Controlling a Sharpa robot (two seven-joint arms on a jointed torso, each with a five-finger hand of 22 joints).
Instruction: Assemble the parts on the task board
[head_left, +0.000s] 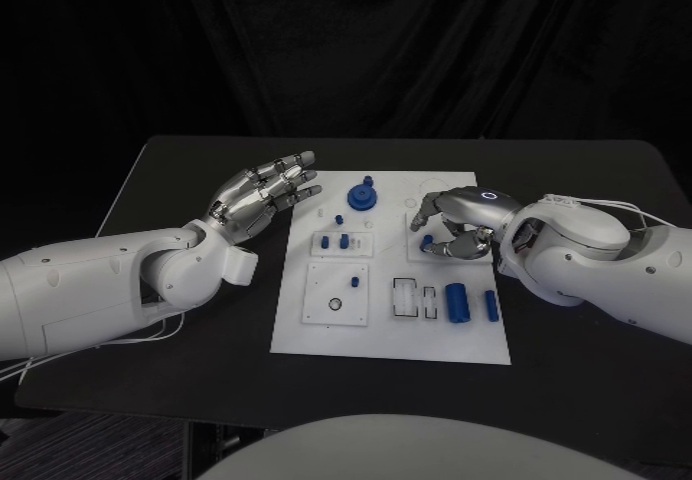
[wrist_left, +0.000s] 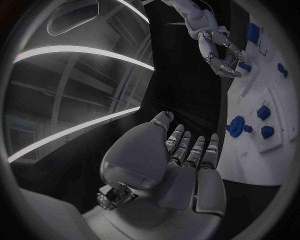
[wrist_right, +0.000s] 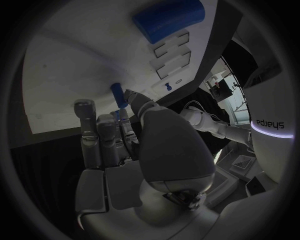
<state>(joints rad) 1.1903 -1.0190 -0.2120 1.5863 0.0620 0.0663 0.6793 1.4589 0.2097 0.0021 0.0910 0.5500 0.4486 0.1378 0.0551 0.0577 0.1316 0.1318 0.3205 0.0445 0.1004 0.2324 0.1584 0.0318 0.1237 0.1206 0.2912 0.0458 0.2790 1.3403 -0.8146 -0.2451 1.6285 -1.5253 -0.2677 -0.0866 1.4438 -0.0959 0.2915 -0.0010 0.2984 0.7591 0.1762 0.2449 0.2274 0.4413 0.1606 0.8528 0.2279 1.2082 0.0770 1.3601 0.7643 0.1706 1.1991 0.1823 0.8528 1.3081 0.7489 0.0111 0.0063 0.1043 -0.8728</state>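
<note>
The white task board (head_left: 378, 330) lies mid-table. My left hand (head_left: 267, 195) hovers left of the board's far end, fingers spread and holding nothing; the left wrist view shows it (wrist_left: 187, 160) flat and extended beside the board (wrist_left: 250, 150). My right hand (head_left: 454, 222) curls over the board's far right part. Its thumb and a finger hover over a small blue peg (wrist_right: 117, 95) that stands against the board (wrist_right: 69, 65); the same peg (head_left: 430, 243) peeks out under the fingers. A round blue gear-like part (head_left: 362, 195) (wrist_left: 236, 126) stands at the far end.
Small blue pieces (head_left: 339, 241) sit in the board's left column. A large blue cylinder (head_left: 457, 303) (wrist_right: 169, 20) and a thinner one (head_left: 492, 306) lie near its right front. Black table (head_left: 188, 160) surrounds the board. The right hand (wrist_left: 222, 60) appears in the left wrist view.
</note>
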